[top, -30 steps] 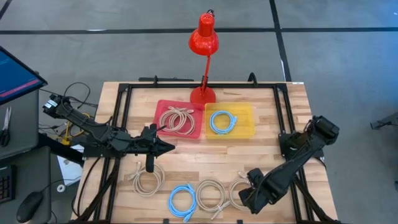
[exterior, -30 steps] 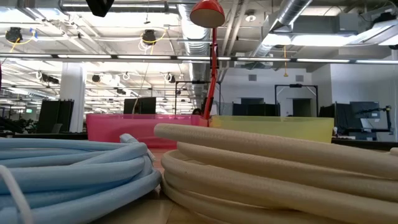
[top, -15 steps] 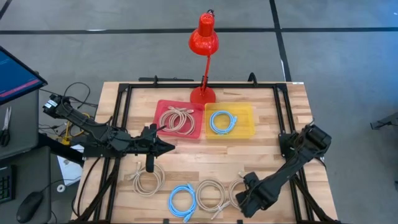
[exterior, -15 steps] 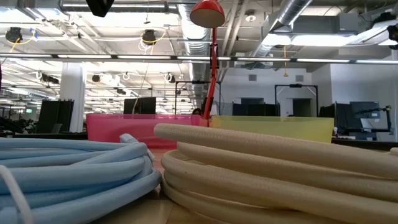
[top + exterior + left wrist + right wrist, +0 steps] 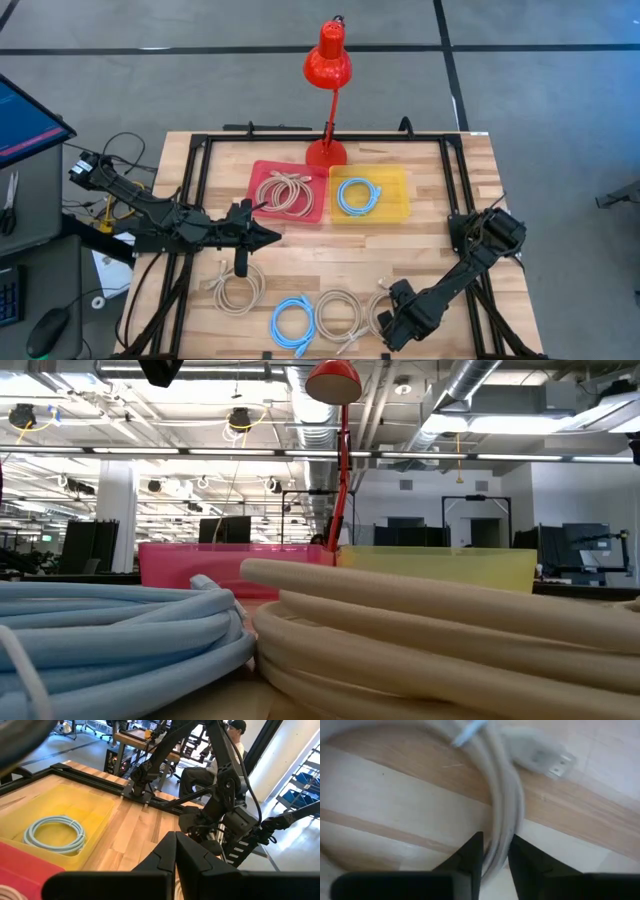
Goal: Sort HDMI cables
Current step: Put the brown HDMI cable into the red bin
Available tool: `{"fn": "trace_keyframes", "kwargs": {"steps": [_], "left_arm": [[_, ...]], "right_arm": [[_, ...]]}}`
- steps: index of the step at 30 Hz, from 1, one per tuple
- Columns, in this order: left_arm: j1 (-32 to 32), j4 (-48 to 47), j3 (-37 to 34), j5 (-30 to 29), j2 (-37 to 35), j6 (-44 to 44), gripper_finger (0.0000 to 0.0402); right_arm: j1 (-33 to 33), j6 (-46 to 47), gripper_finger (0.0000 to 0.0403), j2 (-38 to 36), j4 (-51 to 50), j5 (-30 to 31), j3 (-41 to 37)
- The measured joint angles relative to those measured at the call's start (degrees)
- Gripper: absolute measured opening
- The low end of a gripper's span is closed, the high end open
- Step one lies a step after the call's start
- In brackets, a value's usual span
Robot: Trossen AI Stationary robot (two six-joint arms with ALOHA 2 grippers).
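Three beige HDMI cable coils and a light blue one lie flat along the table's near edge. My right gripper points down onto the rightmost beige coil, closing on its strands. That coil's plug lies on the wood. A pink tray holds beige coils, and a yellow tray holds a blue coil. My left gripper is shut on nothing and hovers at mid-left. My right gripper is closing on the bundled strands of the rightmost beige coil's ring between its two fingers. The fingers come from above, pointing down, and stand across the strands. The coil lies on the table.
A red desk lamp stands at the far edge behind the trays. A black frame runs around the tabletop. The blue coil and a beige coil fill the low view's foreground. A person sits beyond the table.
My right gripper has sunk onto the rightmost beige coil, moving slightly toward the near edge. The beige coil in front of the low camera has shifted a little.
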Motion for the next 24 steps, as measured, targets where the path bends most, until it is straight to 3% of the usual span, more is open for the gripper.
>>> {"fn": "trace_keyframes", "kwargs": {"steps": [6, 16, 24], "left_arm": [[0.0, 0.0, 0.0, 0.0, 0.0, 0.0, 0.0008], [0.0, 0.0, 0.0, 0.0, 0.0, 0.0, 0.0008], [0.0, 0.0, 0.0, 0.0, 0.0, 0.0, 0.0008]], "right_arm": [[0.3, -3.2, 0.0011, -0.3, -0.4, 0.0, 0.0], [0.3, -5.7, 0.0007, -3.7, -2.0, -1.2, 0.0], [-0.1, -5.0, 0.0005, -13.9, -11.4, 6.5, 0.0]]}}
